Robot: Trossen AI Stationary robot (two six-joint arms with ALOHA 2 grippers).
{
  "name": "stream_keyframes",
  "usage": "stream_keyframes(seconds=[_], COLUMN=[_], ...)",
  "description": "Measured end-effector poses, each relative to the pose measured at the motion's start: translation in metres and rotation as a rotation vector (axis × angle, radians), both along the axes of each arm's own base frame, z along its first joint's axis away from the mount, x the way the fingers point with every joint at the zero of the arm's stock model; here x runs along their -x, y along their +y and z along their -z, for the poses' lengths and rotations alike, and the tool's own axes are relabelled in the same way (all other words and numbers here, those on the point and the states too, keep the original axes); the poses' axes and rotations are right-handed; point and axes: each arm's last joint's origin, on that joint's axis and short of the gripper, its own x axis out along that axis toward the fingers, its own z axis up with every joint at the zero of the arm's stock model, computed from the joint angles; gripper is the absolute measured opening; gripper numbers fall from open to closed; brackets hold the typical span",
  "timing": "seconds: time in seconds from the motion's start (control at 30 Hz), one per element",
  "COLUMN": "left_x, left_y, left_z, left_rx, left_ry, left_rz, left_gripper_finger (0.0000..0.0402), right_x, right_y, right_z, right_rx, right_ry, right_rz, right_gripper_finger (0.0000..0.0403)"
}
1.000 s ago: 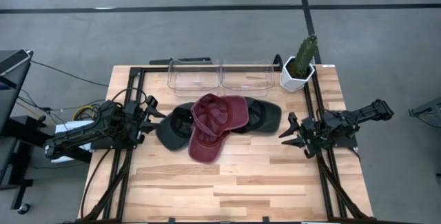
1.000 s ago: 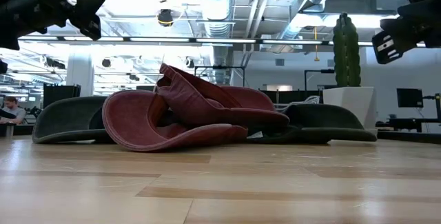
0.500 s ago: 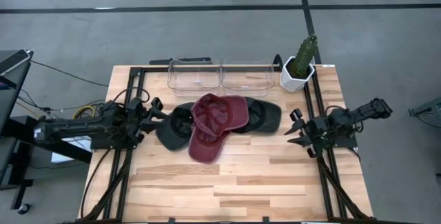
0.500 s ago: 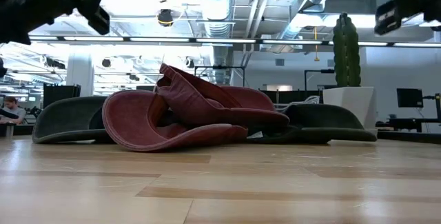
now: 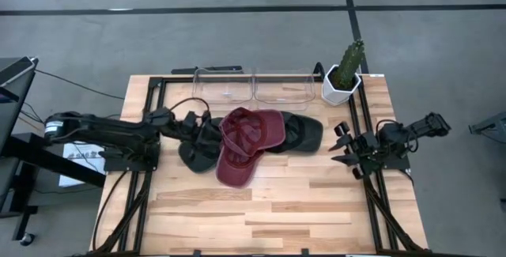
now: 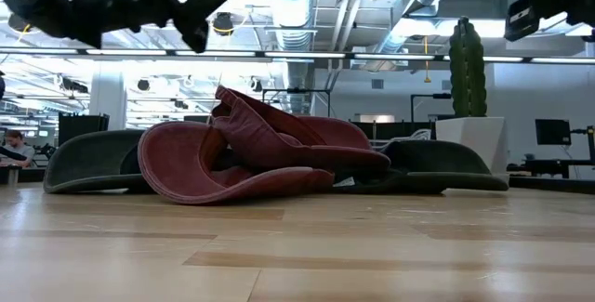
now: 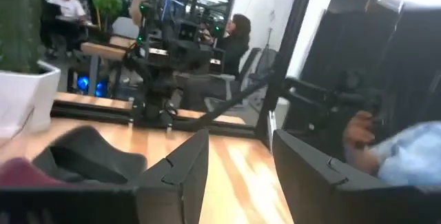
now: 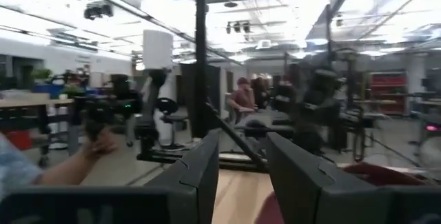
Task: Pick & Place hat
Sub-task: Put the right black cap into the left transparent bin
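A pile of caps lies in the middle of the table. One maroon cap [image 5: 253, 129] sits on top, and a second maroon cap [image 5: 236, 167] lies brim-up under it [image 6: 200, 167]. A dark cap [image 5: 194, 149] is at the pile's left and another dark cap [image 5: 307, 131] at its right, both resting on the wood. My left gripper [image 5: 202, 122] hangs open above the left dark cap, well clear of the pile [image 6: 200, 9]. My right gripper [image 5: 341, 146] waits open over the right rail, high up [image 6: 522, 16]. The left wrist view shows a dark cap [image 7: 89, 156] ahead of the open fingers.
Two clear bins [image 5: 223, 88] [image 5: 283, 88] stand along the far edge. A cactus in a white pot [image 5: 343, 75] is at the far right corner. Black frame rails [image 5: 155, 107] run down both sides. Bare wood [image 5: 269, 209] lies near the pile. People sit beyond the table.
My left arm has stretched from the left rail toward the table's right, bringing its open gripper over the left dark cap. My right gripper has drawn back a little toward the right edge and risen. The caps have not moved.
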Motion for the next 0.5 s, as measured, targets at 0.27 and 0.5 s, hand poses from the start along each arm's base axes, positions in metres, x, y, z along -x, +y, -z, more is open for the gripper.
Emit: stream_keyframes(seconds=[0.27, 0.5], left_x=[-0.012, -0.018], left_y=[-0.026, -0.055], left_z=[0.015, 0.031], left_rx=[-0.005, -0.264], left_ry=[0.09, 0.054], left_rz=[0.222, 0.248], left_gripper_finger=[0.0159, 0.0159], right_x=[-0.004, -0.017], right_y=[-0.006, -0.004], right_z=[0.002, 0.006], right_rx=[0.105, 0.173], right_ry=[0.199, 0.45], right_rz=[0.143, 0.16], right_gripper_finger=[0.0113, 0.0113])
